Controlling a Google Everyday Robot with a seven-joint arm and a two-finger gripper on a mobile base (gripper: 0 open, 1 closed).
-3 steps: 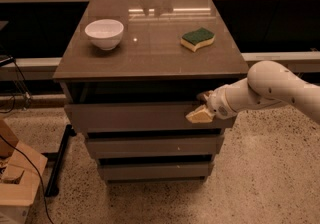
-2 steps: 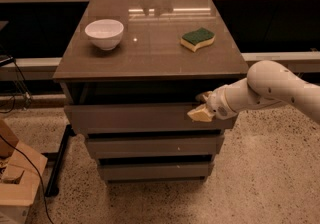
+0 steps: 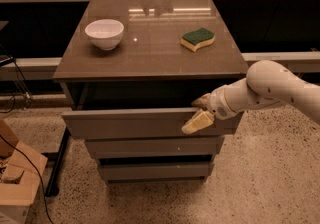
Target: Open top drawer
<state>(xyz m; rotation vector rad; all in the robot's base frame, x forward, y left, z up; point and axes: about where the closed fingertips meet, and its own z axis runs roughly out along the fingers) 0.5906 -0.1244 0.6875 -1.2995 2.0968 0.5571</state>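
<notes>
1. The top drawer point(image 3: 130, 124) now stands further out from under the cabinet top point(image 3: 150, 53), and the dark gap behind its front is wider.
2. Below the cabinet top's right front corner, the open gripper point(image 3: 191, 115) straddles the drawer front's upper edge.
3. The opening looks partly done.
</notes>
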